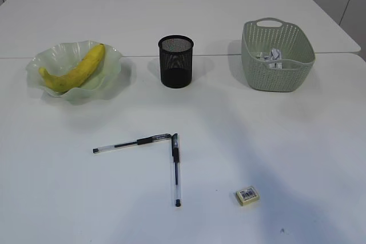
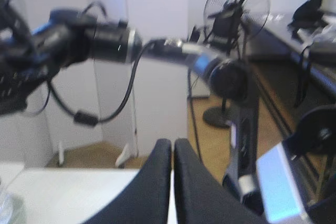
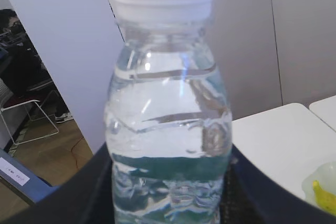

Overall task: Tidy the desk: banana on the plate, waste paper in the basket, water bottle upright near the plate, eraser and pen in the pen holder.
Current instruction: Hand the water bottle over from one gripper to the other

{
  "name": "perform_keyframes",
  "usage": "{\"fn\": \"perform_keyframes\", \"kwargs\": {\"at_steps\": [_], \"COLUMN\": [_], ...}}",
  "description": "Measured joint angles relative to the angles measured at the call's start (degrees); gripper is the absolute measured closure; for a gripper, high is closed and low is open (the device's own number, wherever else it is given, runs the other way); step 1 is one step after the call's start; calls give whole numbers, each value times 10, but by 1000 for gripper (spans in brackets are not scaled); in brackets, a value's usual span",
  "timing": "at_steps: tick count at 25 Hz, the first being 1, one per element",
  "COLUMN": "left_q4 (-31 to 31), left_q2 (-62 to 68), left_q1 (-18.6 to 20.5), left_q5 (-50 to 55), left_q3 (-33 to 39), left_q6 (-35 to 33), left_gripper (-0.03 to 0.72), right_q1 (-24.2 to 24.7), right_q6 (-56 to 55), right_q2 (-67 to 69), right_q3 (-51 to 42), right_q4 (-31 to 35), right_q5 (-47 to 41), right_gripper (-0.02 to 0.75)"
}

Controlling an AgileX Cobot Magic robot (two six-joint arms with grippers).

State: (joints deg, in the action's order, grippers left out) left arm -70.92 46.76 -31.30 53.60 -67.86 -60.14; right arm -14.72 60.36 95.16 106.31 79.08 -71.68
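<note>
Water bottle [image 3: 168, 129]: fills the right wrist view, upright, white cap on top, dark green label low down.
Right gripper [image 3: 168, 203]: its dark fingers [image 3: 89, 192] close on the bottle's lower body from both sides.
Left gripper [image 2: 172, 150]: jaws pressed together, empty, raised off the desk.
Eraser [image 1: 247, 196]: on the desk [image 1: 286, 141], front right.
Pens: two, one [image 1: 132, 143] slanted, one [image 1: 175, 168] lengthwise, ends nearly touching.
Banana [image 1: 77, 68]: lying in the plate [image 1: 111, 70], back left.
Pen holder [image 1: 176, 61]: centre back.
Basket [image 1: 277, 58]: back right, crumpled paper [image 1: 270, 57] inside.
</note>
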Motion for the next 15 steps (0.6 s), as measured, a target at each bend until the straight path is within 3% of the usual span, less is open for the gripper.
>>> {"fn": "perform_keyframes", "kwargs": {"at_steps": [3,5,11,15], "left_q4": [-92,-115,-110,-52], "left_q2": [-19,-39,-90,-134], "left_q1": [0,0,0,0], "left_q5": [-1,-1,-2,-2], "left_q3": [0,-1,-1,-1], "left_q6": [-46,-55,-31,46], "left_gripper": [704,704,704,704], "right_q1": [0,0,0,0], "right_q6": [0,0,-1,-1], "right_q2": [0,0,0,0], "right_q3": [0,0,0,0], "right_q4": [2,4,4,6], "right_q5": [0,0,0,0], "right_gripper": [388,388,388,388]}}
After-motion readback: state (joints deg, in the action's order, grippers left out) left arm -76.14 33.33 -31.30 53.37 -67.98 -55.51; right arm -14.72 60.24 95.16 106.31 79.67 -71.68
